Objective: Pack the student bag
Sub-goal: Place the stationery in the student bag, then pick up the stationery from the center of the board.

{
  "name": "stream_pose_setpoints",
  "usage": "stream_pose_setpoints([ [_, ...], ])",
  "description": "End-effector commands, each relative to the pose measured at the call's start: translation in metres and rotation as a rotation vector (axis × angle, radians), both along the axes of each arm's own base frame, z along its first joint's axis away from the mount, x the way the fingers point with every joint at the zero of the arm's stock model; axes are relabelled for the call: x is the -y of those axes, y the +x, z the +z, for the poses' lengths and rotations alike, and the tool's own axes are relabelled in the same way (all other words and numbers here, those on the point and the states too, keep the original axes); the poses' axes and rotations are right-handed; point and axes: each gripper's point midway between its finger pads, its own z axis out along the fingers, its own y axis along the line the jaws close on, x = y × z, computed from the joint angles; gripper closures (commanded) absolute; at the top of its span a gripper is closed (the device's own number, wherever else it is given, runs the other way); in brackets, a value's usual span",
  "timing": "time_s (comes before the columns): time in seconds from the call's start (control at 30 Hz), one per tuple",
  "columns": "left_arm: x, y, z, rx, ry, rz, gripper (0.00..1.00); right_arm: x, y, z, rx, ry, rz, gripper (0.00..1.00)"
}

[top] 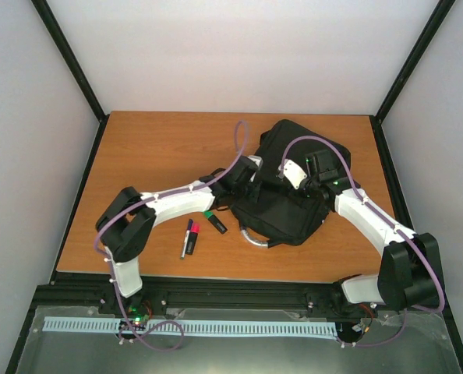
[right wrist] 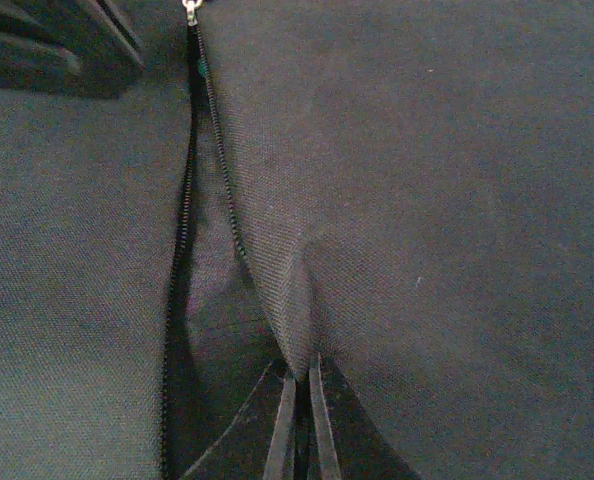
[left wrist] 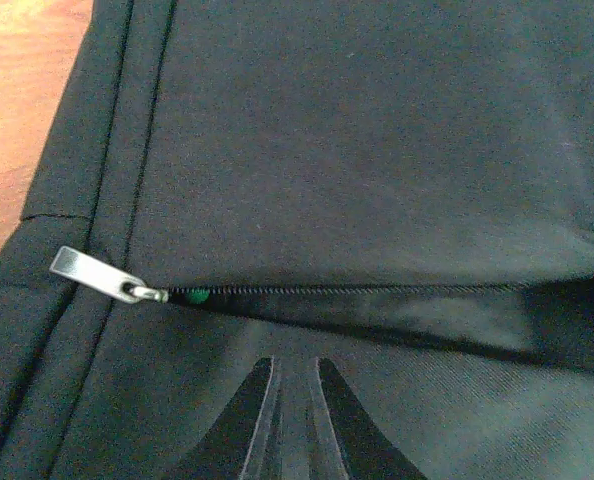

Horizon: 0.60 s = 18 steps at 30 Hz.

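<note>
While the bench (top: 153, 148) carries the student bag (top: 282, 214) right of centre in the top view, the packing seems to be only at an early part. The front pocket (left wrist: 377, 292) of the bag is unzipped into a narrow slit, so it is ready to receive things. The right claw (right wrist: 299, 368) is together and pinches a fold of the bag's fabric beside this slit. The left claw (left wrist: 295, 362) is slightly open, above the cloth below the zipper. A pink-capped marker (top: 188, 238) and a green-capped marker (top: 216, 224) lie on the bench near the bag's left side, probably not yet packed. Beside the zipper pull (left wrist: 92, 272), a small green thing (left wrist: 195, 295) shows inside the slit.
</note>
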Motion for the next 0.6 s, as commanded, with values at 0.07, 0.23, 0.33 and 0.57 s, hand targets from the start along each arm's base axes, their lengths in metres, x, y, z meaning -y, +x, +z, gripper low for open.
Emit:
stream_pose_setpoints([
  [0.07,-0.024,-0.028,0.028,0.003,-0.010,-0.059,0.90,-0.005,-0.005,-0.004,-0.028,0.015,0.026,0.97],
  [0.23,-0.052,-0.045,0.040,0.023,-0.001,-0.022,0.45,-0.006,-0.005,-0.005,-0.034,0.018,0.027,0.97],
  [0.33,-0.086,-0.043,0.047,0.038,0.036,0.132,0.01,-0.006,-0.005,-0.006,-0.040,0.017,0.030,0.97],
  [0.57,-0.153,-0.046,0.038,0.040,0.313,0.341,0.00,-0.006,-0.004,-0.007,-0.045,0.017,0.027,0.97],
])
